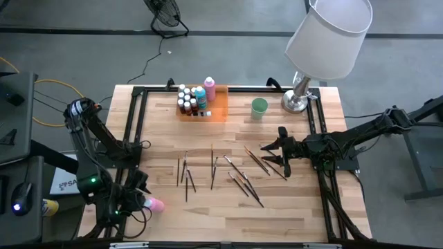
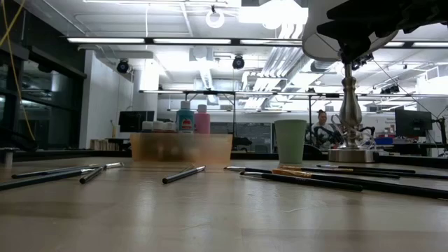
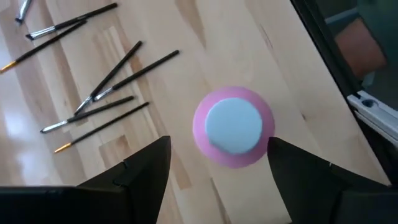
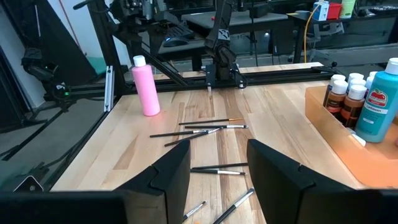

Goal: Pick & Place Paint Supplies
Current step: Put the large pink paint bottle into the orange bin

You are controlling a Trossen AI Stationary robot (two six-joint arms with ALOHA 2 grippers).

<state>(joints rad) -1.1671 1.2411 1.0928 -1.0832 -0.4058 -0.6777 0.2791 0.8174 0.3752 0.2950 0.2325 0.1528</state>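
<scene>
Paint bottles [image 1: 194, 99] are mostly home already — a tight cluster of white caps packed into the orange tray [image 1: 220, 111] at the far side of the table, with a taller blue one and a pink one standing among them. One straggler is left: a pink bottle [image 1: 156, 205] standing upright on the bare wood at the near left corner, well apart from the tray. And the paintbrushes [image 1: 235, 173] are nowhere near done — a good dozen lie scattered across the middle of the table, none of them in the green cup [image 1: 259, 107] that waits beside the lamp [image 1: 325, 41]. So my read: bottles nearly finished, brushes hardly started, if the cup is where they belong.

Now the action. The left gripper [image 3: 217, 180] hangs right over that last pink bottle, looking straight down on its white cap, with one finger on either side of it. Fingers spread wide and not pinching — there's a sliver of wood visible between the left tip and the bottle, so nothing is grasped.

Over on the other side, the right gripper [image 1: 282, 153] hovers above the right-hand end of the brush scatter, fingers parted about halfway and carrying nothing; brushes lie on the wood below and ahead of it.
</scene>
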